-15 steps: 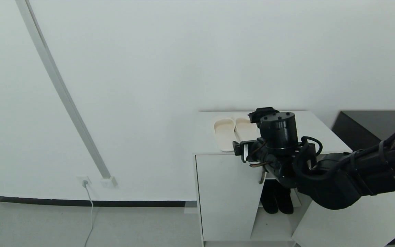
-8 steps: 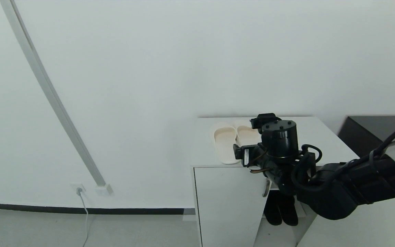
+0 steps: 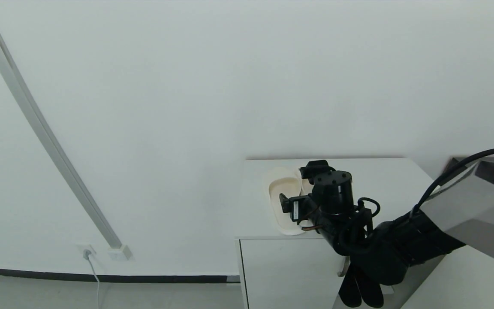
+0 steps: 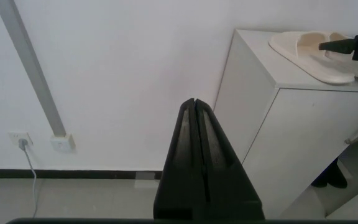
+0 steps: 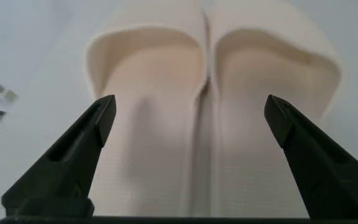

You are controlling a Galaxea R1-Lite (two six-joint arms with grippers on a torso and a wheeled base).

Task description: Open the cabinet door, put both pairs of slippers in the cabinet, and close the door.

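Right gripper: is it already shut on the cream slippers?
No, the right gripper is wide open, its fingers apart with the cream slippers showing between them on the cabinet top.

My right gripper and left gripper are plain black, the same black as the black slippers low in the cabinet, which is flat white all over with no pattern. The cream slippers on top are one even cream, a shade warmer than the white under them, with no print or stripe. The wall is bare white, crossed by a pale grey strip, with a white socket and white cable, a black skirting and pale grey floor.
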